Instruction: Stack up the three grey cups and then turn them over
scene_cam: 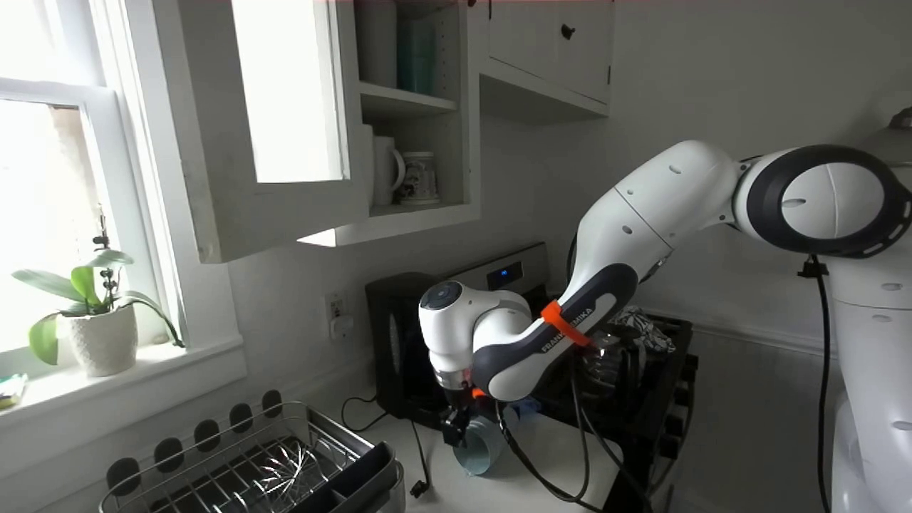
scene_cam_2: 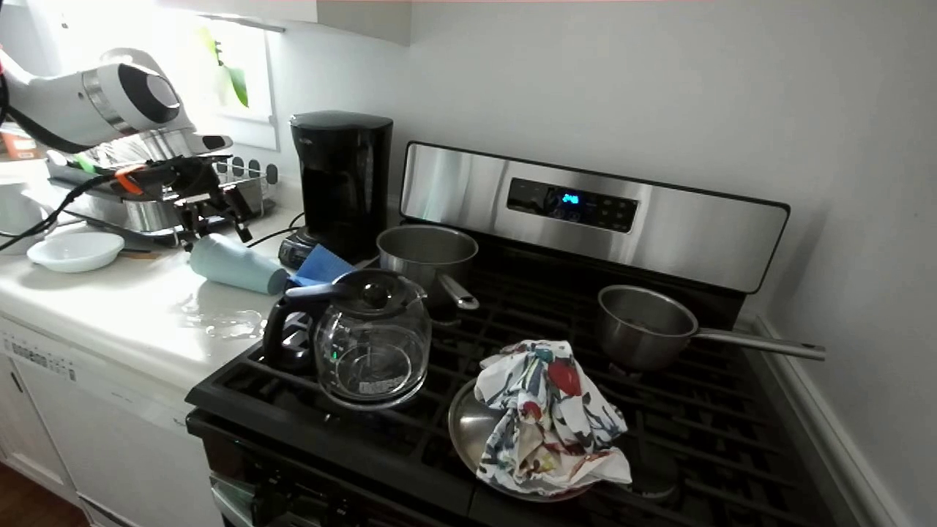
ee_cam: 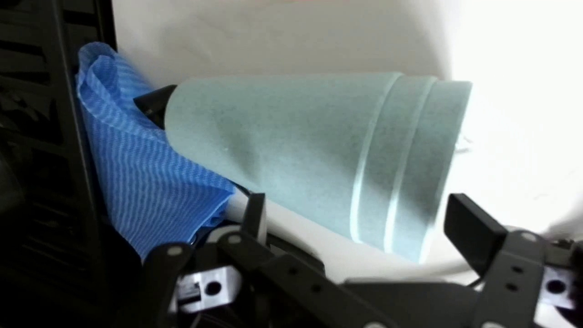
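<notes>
Hanging, jaws apart, near stacked cups lying sideways on the desk, the gripper ends an arm lettered "FRANKA EMIKA".

Free counter alongside cups, blue cloth at narrow end.

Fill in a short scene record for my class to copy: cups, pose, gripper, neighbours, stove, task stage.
Cups: three grey cups, nested, three rim edges showing in the wrist view
Pose: lying on their side on the white counter, closed end towards the stove
Gripper: open, above the cups, clamping nothing
By the closed end: blue cloth
Nearby: black coffee maker
Stove items include: glass carafe, patterned cloth
Stage: stacked; not yet stood upside down
</notes>
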Motion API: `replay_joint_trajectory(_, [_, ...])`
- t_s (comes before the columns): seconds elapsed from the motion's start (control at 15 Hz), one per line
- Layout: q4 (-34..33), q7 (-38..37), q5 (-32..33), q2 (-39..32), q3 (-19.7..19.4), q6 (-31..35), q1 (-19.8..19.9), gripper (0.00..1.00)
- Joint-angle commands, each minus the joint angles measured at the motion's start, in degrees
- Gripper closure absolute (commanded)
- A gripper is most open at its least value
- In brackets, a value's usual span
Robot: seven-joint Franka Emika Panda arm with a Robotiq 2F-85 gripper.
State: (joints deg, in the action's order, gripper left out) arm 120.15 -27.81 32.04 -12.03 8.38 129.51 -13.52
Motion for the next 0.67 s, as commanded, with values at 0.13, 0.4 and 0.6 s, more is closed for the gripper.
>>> replay_joint_trajectory(0.13, [-0.5, -2.9, -11.9, 1.8, -1.4, 4.8, 1.1, 0.0])
replay_joint_trajectory(0.4, [-0.3, -4.2, -17.5, 3.0, -2.5, 6.5, 2.0, 0.0])
replay_joint_trajectory(0.6, [0.7, -7.2, -22.3, 4.8, -3.5, 5.7, 3.1, 0.0])
